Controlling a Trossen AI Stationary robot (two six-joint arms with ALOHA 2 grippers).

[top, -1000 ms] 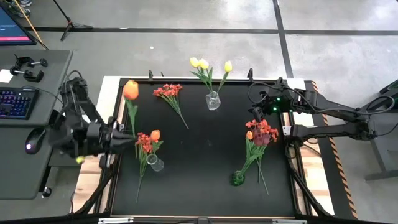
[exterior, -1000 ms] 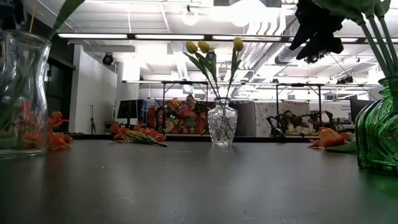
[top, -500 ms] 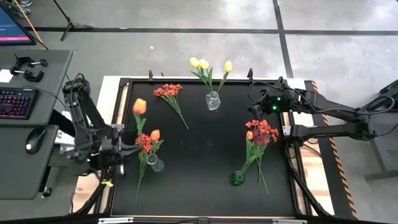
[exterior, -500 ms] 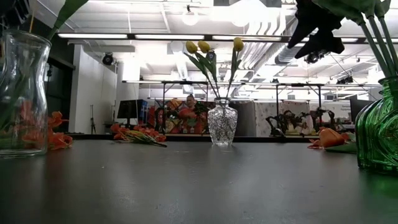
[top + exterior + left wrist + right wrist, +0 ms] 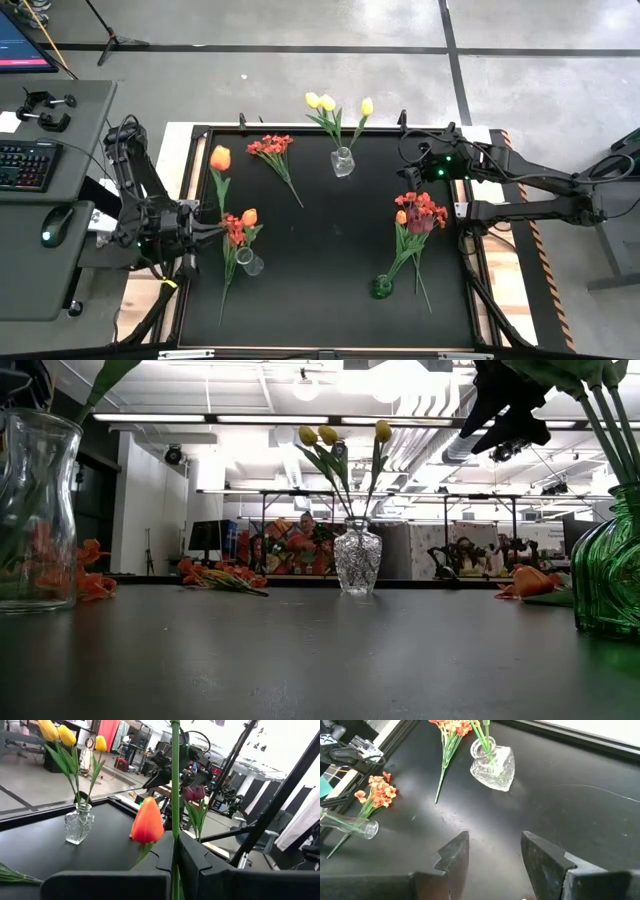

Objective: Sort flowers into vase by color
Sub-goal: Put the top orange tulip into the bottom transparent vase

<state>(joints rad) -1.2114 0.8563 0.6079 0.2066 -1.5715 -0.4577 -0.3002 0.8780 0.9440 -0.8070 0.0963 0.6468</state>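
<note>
My left gripper [image 5: 205,228] is at the table's left edge, shut on the green stem of an orange tulip [image 5: 220,157]. Next to it stands a clear vase [image 5: 250,263] with another orange tulip [image 5: 249,216]. An orange bunch [image 5: 234,229] lies on the table beside that vase. Yellow tulips [image 5: 328,103] stand in a cut-glass vase [image 5: 343,161] at the far edge. Maroon flowers [image 5: 420,210] lean out of a green vase [image 5: 382,288]; red ones lie on the table beside it. My right gripper [image 5: 495,855] hangs open above the table's far right, holding nothing. My left gripper pinches the orange tulip's stem [image 5: 175,827] between its two fingers [image 5: 192,860], well below the head. The fingers come in level from the table's left and lie across the stem. The stem stands roughly upright, the head above and leaning toward the far edge. The gripper hides the stem's lower end.
A red-orange bunch [image 5: 272,147] lies on the mat at the far left. A desk with a keyboard [image 5: 22,165] and a mouse stands left of the table. The middle of the black mat [image 5: 320,240] is bare.
My left gripper has sunk beside the clear vase and rolled, still shut on the stem. The orange tulip has come down with it and its head now stands lower.
</note>
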